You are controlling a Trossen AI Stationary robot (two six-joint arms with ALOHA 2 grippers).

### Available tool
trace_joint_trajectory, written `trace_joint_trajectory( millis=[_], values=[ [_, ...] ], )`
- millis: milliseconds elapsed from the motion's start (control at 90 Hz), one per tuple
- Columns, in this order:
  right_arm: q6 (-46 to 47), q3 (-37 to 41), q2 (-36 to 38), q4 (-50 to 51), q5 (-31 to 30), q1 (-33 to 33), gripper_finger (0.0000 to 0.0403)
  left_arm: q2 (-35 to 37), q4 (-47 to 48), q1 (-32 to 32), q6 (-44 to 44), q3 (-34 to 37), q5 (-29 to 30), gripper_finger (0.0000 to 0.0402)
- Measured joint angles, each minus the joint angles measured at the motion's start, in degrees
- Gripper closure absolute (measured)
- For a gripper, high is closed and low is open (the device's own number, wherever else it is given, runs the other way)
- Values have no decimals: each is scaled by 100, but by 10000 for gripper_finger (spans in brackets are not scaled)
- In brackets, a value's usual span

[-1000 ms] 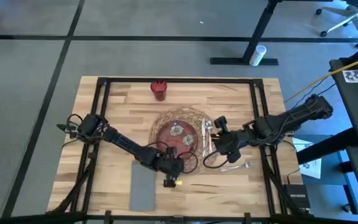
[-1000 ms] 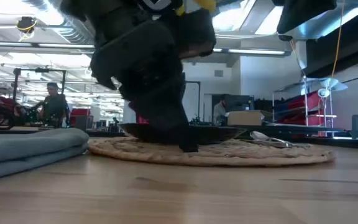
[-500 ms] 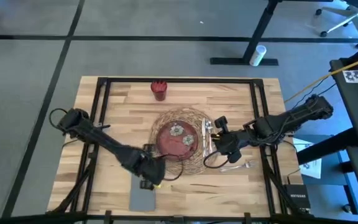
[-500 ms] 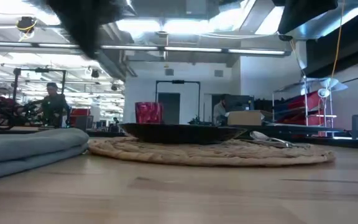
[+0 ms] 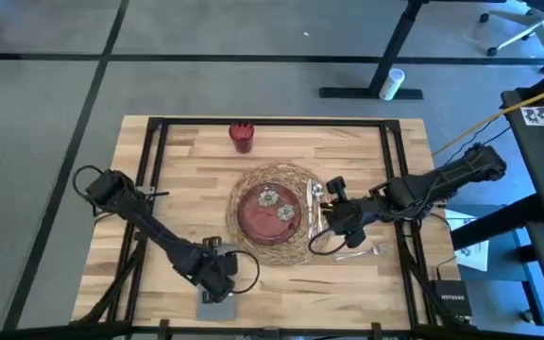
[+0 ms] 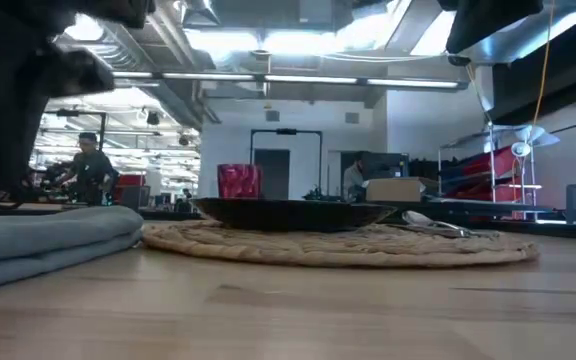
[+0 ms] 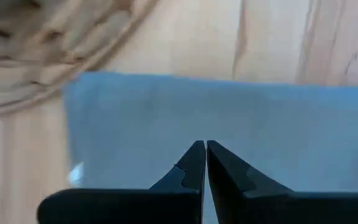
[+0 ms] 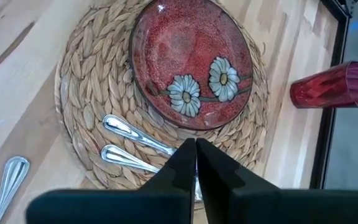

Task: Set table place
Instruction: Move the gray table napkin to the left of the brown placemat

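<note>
A woven mat [image 5: 274, 213] lies at the centre of the wooden counter [image 5: 178, 179], seen from above, with a dark red plate [image 5: 267, 212] bearing two pale flowers resting on it. At the mat's 3 o'clock edge lie two pieces of silver cutlery [image 8: 132, 129]; a third piece [image 5: 362, 252] lies on bare wood off the mat, toward 4 o'clock. A small red cup [image 5: 242, 136] stands just off the mat at 12 o'clock, near the counter's far edge. A gray napkin [image 5: 217, 304] lies flat on the counter at about 7 o'clock from the mat, just beside its rim.

The left tool [image 5: 217, 281] hangs over the mat-side end of the napkin, its arm stretching in from 9 o'clock. In its wrist view, the left tool [image 7: 205, 149] has its two dark fingers pressed together at the tips, with nothing between them and the napkin [image 7: 291, 130] filling the space beyond. The right tool [image 5: 321, 193] rests at the mat's 3 o'clock edge above the cutlery, its arm coming in from 3 o'clock. In its wrist view, the fingers of the right tool [image 8: 195, 144] likewise meet at the tips, empty, pointing toward the plate [image 8: 191, 62].

From counter level, the folded napkin [image 6: 48, 240] sits low beside the mat [image 6: 338, 245], and a person [image 6: 88, 165] shows in the room behind.
</note>
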State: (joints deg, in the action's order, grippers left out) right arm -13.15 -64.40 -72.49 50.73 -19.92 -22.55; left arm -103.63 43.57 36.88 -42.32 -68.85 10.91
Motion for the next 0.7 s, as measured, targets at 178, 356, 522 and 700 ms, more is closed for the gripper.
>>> trace_joint_trajectory(
  millis=[178,356,522,700],
  values=[
    [84,0,0,12,2,-48,402,0,-216,-9,-268,559,-4,401],
    [125,0,0,19,4,-229,402,42,-292,-50,-399,905,21,401],
    [310,0,0,21,0,-391,402,121,-130,-194,-221,1009,99,401],
    [434,-2,0,29,-55,-587,402,138,570,-426,74,1024,370,401]
  ],
)
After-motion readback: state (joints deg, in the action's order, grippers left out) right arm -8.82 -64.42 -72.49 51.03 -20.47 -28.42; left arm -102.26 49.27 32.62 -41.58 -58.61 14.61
